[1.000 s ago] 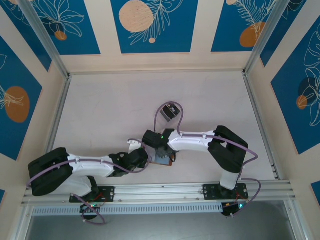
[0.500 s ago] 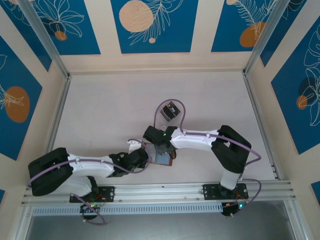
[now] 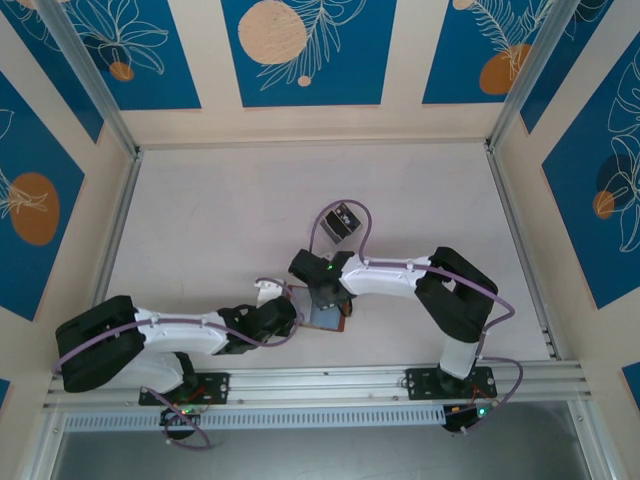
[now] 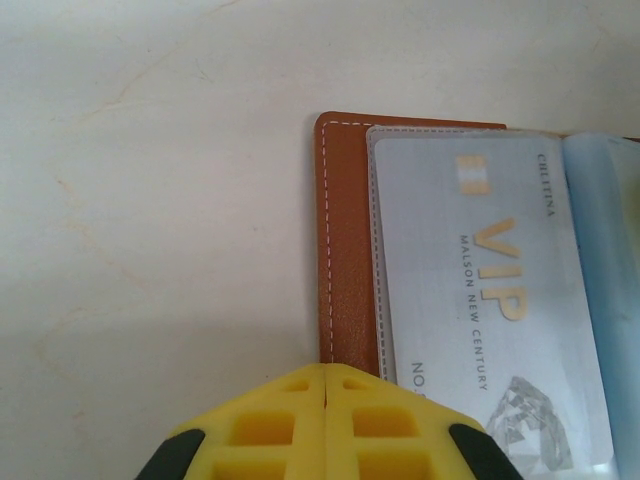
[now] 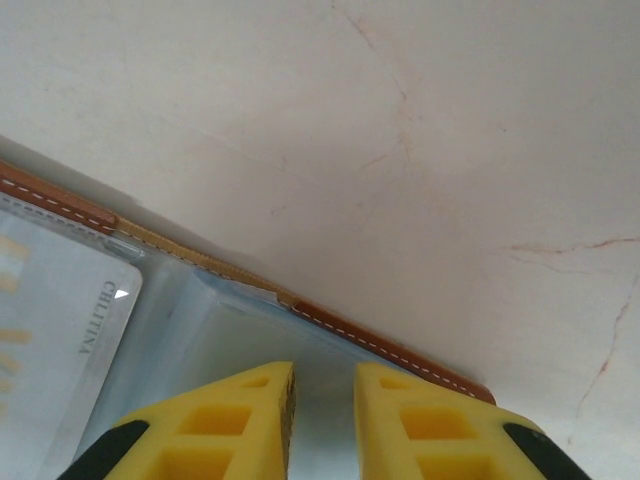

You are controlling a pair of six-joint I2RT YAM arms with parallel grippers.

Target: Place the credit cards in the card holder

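The brown leather card holder lies open on the table between both arms. In the left wrist view its stitched brown edge frames a clear pocket holding a pale silver card printed "VIP". My left gripper is shut, its yellow fingertips resting on the holder's brown edge. My right gripper hovers open over the pale grey-blue pocket, with nothing between its fingers. The same card shows at the left of the right wrist view. Dark cards sit in the clear stand farther back.
The clear slotted stand is just beyond the right wrist, under its looping purple cable. Pale marbled tabletop surrounds the holder. Metal rails and patterned walls border the table.
The right arm's elbow has drawn in slightly and its wrist has shifted a little; both grippers stay at the card holder. The left arm has not moved.
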